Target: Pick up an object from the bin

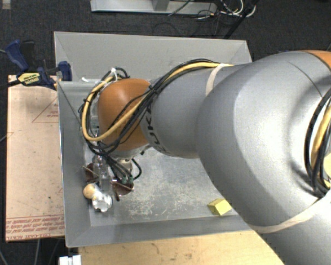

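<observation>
grey metal bin [154,54], one, open-topped, its floor scuffed and mostly bare. contents, item one: a small cluster in the near-left corner of the camera view, made up of a tan round piece [90,191], a white lumpy piece [102,203] touching it on the near side, and dark brown pieces [123,187] lying to either side. item two: a yellow block [219,206], alone on the floor by the near wall, well apart from the cluster. robot: a silver arm [254,131] reaching in from the right and covering much of the bin's right half, ending in an orange cover [118,106] wrapped in black and yellow cables [94,120] (these are parts of the robot, not stock of the bin). below the cover hangs the claw [106,181], pointing down into the cluster, right beside the tan round piece and between the dark brown pieces. state of the claw: cannot tell whether it is apart, together or clamped on anything, since its lower end is lost among the dark pieces around it. reason for the placement, as a judgement: the wrist is tipped down over the corner because that is where most of the loose things lie, and the walls there leave little room to come in except from above. thing to be picked: likely one of the cluster, which one cannot be settled; nothing is seen lifted clear of the floor. risk noted: the crowded corner could let a neighbour be nudged or caught along with the chosen piece.
</observation>
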Controlling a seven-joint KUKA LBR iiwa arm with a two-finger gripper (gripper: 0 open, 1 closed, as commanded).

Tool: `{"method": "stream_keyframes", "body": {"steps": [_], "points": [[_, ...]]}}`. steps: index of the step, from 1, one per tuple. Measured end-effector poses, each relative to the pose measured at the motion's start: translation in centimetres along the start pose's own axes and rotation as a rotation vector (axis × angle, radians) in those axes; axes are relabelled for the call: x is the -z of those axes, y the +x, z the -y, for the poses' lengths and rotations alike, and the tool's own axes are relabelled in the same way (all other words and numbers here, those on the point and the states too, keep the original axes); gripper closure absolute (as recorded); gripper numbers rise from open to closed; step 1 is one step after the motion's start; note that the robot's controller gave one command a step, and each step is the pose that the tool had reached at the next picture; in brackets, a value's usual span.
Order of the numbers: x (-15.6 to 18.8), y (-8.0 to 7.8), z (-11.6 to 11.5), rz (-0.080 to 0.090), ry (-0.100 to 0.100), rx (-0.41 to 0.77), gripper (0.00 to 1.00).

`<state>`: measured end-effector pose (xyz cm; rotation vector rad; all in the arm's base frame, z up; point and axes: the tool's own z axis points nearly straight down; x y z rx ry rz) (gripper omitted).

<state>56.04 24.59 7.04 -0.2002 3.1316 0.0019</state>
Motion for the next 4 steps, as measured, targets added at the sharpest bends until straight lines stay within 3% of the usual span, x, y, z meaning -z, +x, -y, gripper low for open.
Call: {"method": "stream_keyframes", "body": {"steps": [3,4], "points": [[2.1,0.2,0.0,-0.007,0.002,-0.001,1.00],[4.2,0.3,0.1,-0.011,0.002,-0.001,1.00]]}}
